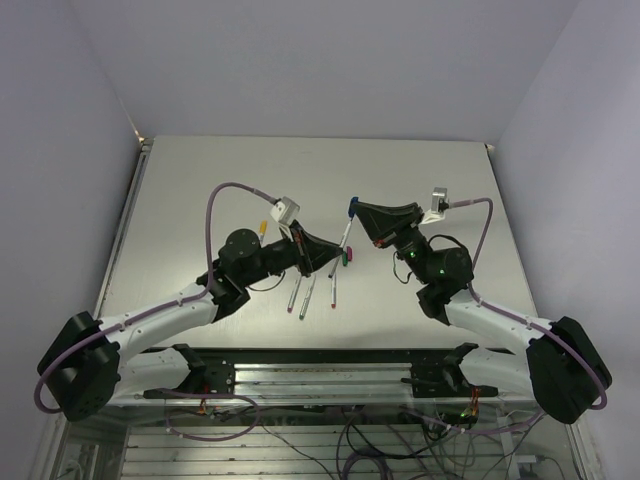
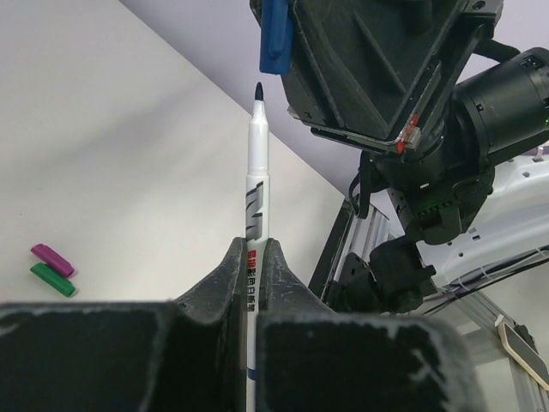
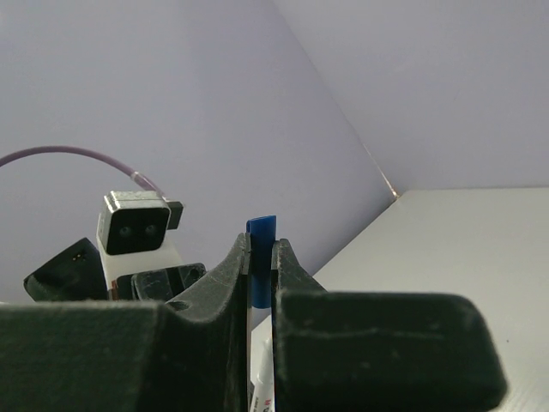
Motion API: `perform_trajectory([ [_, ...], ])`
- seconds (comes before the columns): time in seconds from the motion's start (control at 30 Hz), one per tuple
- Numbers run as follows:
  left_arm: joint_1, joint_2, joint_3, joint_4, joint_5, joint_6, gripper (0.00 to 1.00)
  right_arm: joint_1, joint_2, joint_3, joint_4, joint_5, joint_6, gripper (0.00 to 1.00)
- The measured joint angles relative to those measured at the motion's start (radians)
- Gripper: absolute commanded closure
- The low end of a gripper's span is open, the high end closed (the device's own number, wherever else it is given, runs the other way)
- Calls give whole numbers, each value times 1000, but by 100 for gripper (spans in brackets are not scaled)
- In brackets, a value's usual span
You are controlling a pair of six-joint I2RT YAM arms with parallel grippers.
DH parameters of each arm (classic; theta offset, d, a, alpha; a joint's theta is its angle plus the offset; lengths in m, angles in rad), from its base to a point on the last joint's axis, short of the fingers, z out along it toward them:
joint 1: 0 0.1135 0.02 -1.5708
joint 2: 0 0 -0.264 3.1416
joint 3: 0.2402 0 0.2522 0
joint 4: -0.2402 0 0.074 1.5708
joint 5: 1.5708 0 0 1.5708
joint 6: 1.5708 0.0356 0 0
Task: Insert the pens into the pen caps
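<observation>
My left gripper [image 1: 328,256] [image 2: 255,246] is shut on a silver-grey pen [image 1: 344,238] [image 2: 256,180] and holds it above the table, dark blue tip pointing up. My right gripper [image 1: 357,210] [image 3: 260,247] is shut on the blue cap [image 1: 353,204] [image 3: 261,236]. In the left wrist view the blue cap [image 2: 274,39] sits just above and right of the pen tip, with a small gap between them. Three more pens [image 1: 307,295] lie on the table below the left gripper. The purple cap [image 2: 51,256] and the green cap [image 2: 51,280] lie side by side on the table.
A yellow cap [image 1: 263,226] lies left of the left wrist camera [image 1: 286,209]. The table's near edge and the metal frame rail [image 1: 330,360] lie just below the loose pens. The walls close in at the back and on both sides.
</observation>
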Motion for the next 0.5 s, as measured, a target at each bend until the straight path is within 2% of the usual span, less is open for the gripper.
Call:
perform_trajectory([
  [0.5, -2, -49, -19, -9, 1, 16, 93, 22, -3, 0, 18, 3, -33, 100],
])
